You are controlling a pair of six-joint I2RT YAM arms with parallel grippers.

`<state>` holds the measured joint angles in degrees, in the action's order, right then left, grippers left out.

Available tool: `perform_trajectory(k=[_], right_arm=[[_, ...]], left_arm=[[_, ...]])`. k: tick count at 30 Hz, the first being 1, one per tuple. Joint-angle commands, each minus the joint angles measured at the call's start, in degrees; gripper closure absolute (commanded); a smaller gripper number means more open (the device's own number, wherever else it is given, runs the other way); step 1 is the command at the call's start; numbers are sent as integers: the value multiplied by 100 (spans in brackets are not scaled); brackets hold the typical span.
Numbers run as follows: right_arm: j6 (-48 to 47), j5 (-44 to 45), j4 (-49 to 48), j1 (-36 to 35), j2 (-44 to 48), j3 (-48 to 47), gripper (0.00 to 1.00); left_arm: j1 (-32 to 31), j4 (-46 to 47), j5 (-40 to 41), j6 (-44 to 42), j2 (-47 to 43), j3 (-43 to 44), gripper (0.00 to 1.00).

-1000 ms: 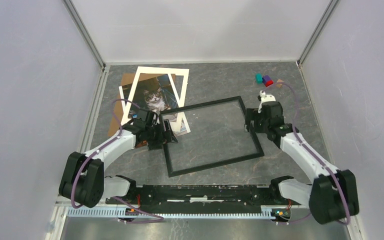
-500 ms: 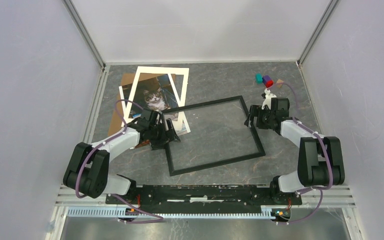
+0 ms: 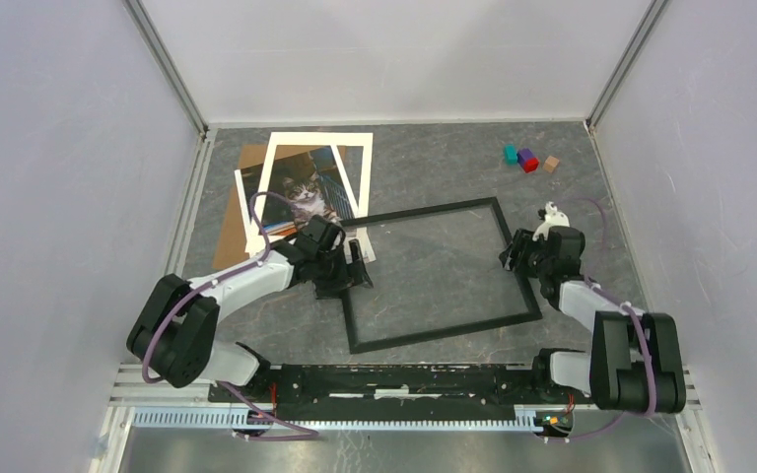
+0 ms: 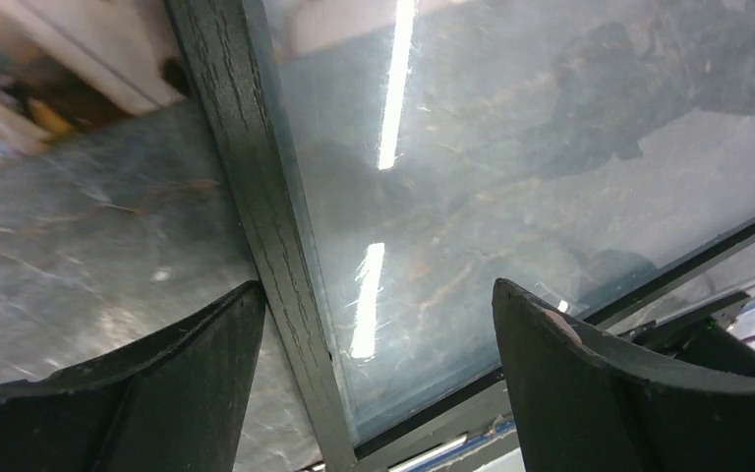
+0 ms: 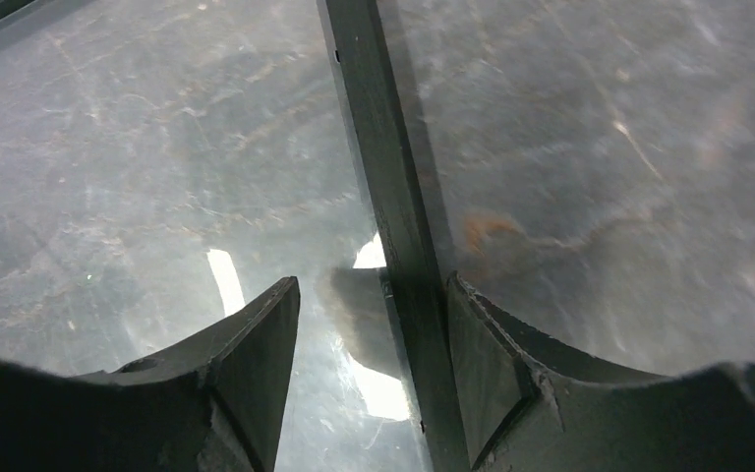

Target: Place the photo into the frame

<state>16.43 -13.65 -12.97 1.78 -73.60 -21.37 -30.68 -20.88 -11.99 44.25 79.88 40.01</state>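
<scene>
Left gripper [image 4: 376, 290] stood wide open, astride the left rail of the frame [image 3: 428, 208]. Right gripper [image 5: 372, 283], narrower, straddled the right rail unclamped, one finger seemingly touching it. The photo [image 3: 301, 192] lay by the frame's far-left corner, under a white mat [image 3: 320, 139].

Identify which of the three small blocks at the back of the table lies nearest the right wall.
The tan block. It sits rightmost; the purple-and-red block is in the middle and the teal block farthest left.
</scene>
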Motion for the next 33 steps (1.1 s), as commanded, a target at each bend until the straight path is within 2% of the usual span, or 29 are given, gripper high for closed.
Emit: perform_trajectory(k=[1,6,9,18,20,22,24,26,29,31,33], right_arm=[[467,-160,387,131,641,429,38],[409,336,801,685,1180,687,39],[382,251,910,1012,1260,661,39],[269,265,709,1198,972,517,41],[125,378,741,1195,1019,512,38],[-155,710,995,1194,1109,351,24],[-373,1082,1173,1188,1211,101,9],[-464,1429,1481,1157,1175,-329,7],[-462,1916,1711,874,1043,-968,5],[-499,2441,1871,389,848,-1466,5],[-429,2596,1899,-256,552,-1944,5]], left_arm=[[-661,634,-114,756,-135,843,11],[-1142,641,99,788,377,1389,9],[-1314,820,-68,848,949,1680,9],[-1670,488,-33,509,2387,2927,8],[-1663,110,181,241,2409,3053,6],[-1612,-322,517,-65,2250,3051,3],[-1380,-586,611,-431,1852,2799,1],[-890,-854,552,-856,1223,2483,0],[-150,-1539,326,-1685,487,2463,0],[314,-1814,304,-1941,103,2555,0],[824,-1667,332,-1903,-191,2443,0]])
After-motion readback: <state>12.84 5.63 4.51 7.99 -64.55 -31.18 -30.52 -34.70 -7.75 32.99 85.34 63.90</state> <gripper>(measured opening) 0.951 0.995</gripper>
